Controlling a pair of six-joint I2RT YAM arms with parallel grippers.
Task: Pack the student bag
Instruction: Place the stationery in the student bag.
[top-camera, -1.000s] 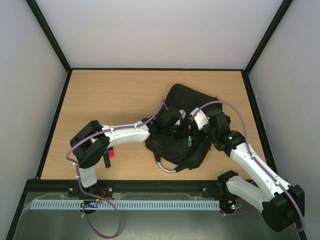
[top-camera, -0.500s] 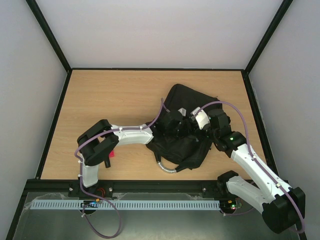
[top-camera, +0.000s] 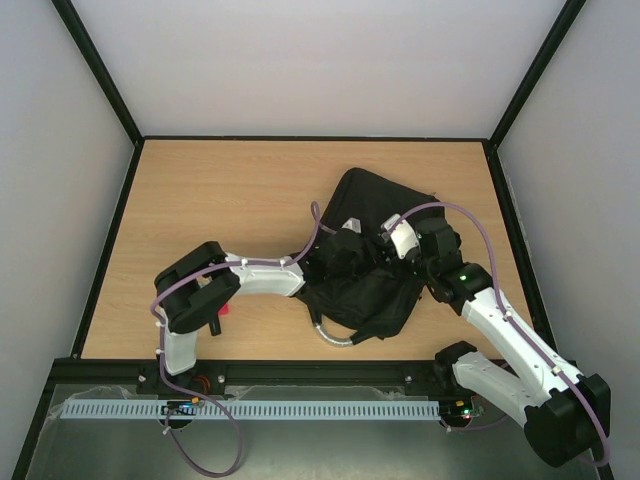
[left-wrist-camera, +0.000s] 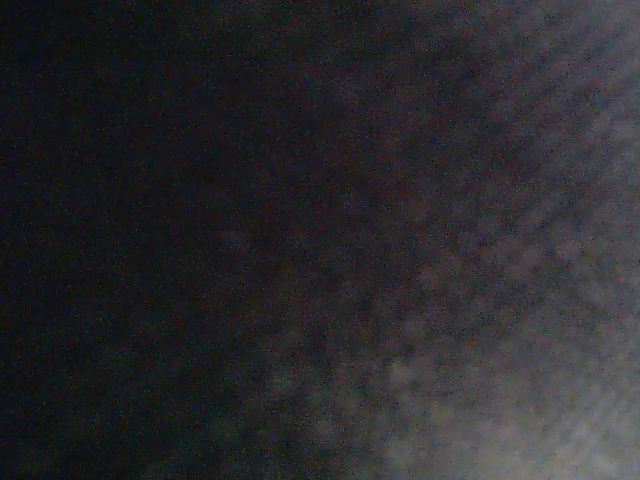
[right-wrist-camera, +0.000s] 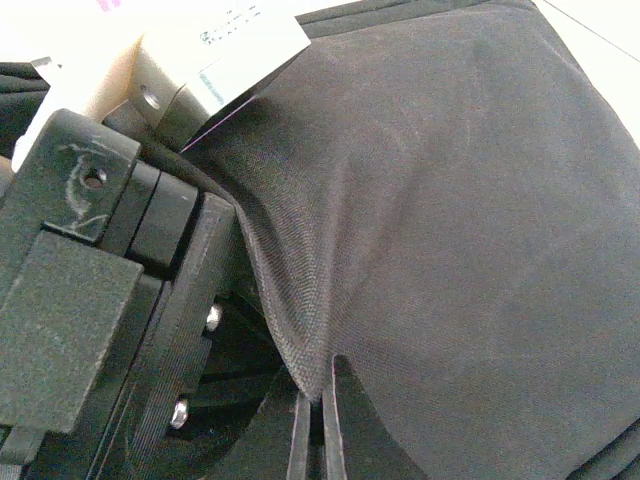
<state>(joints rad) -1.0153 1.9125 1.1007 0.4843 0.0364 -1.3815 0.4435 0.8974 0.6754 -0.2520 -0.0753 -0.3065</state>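
Note:
The student bag (top-camera: 385, 200) is a large black backpack lying right of the table's middle. My right gripper (top-camera: 388, 243) is shut on a fold of the bag's fabric (right-wrist-camera: 450, 200) at the opening's edge, holding it up; the pinch shows in the right wrist view (right-wrist-camera: 322, 388). My left gripper (top-camera: 352, 258) reaches under that raised fabric into the bag, and its fingers are hidden. The left wrist view shows only dark, blurred fabric (left-wrist-camera: 480, 330). The left arm's black wrist body (right-wrist-camera: 80, 300) sits close beside the right fingers.
A small pink item (top-camera: 224, 308) and a black pen-like item (top-camera: 213, 322) lie on the wooden table (top-camera: 220, 200) under the left arm's elbow. The bag's grey handle (top-camera: 335, 337) sticks out toward the front edge. Black frame rails border the table.
The left arm's elbow has swung right and forward, and its wrist has pushed deeper under the bag's fabric. The right gripper has kept its hold in the same place.

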